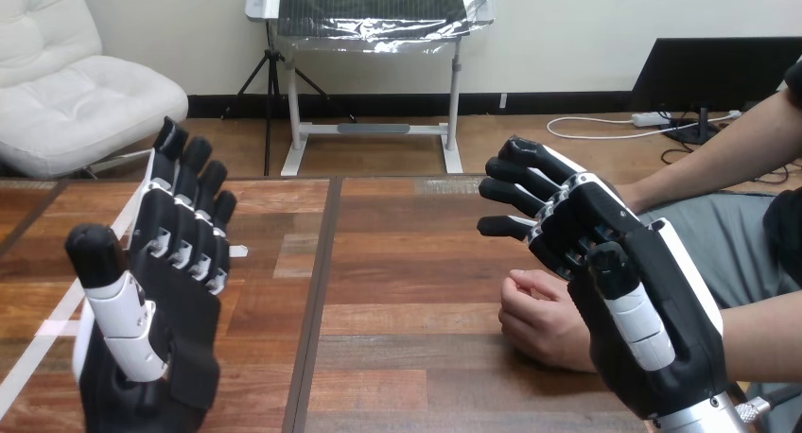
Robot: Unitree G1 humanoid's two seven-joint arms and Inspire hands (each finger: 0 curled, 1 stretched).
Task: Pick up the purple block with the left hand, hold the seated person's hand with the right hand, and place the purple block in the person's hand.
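The left hand (156, 338) is raised over the counter (407, 263) with its palm toward the right hand, fingers straight and side by side, thumb standing apart, holding nothing. The right hand (653, 310) is also up, its fingers loosely bent and pointing toward the left hand, thumb straight, closed on nothing. The person's hand (537, 315) rests on the counter as a loose fist, just below the right hand's fingers and partly behind its palm. Whether the two touch cannot be told.
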